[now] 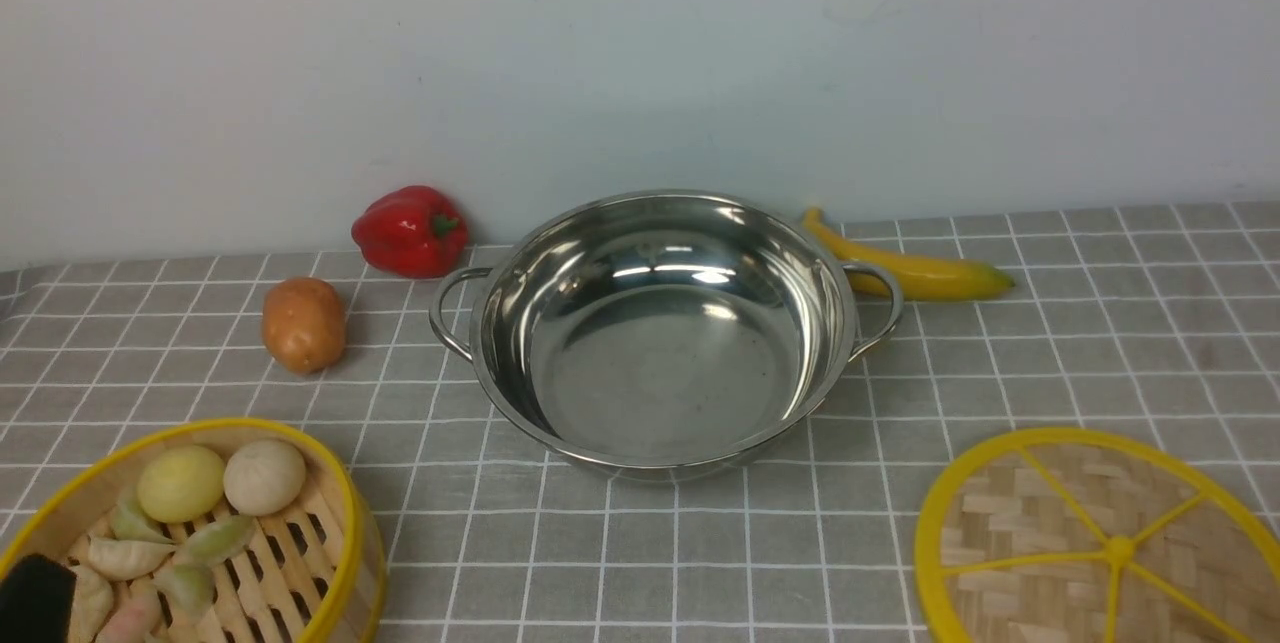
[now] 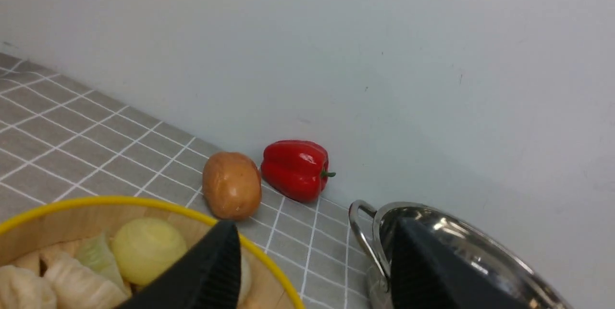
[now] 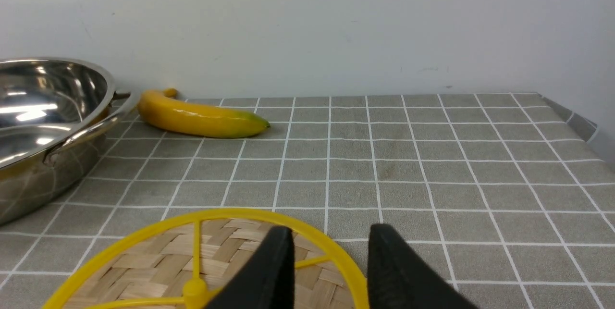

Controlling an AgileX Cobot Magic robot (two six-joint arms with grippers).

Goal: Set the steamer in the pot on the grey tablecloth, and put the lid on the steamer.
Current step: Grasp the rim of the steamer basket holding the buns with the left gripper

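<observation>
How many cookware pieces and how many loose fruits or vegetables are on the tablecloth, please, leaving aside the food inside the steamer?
Cookware: 3 (pot, steamer, lid)
Loose produce: 3 (red pepper, potato, banana)
Total: 6
</observation>
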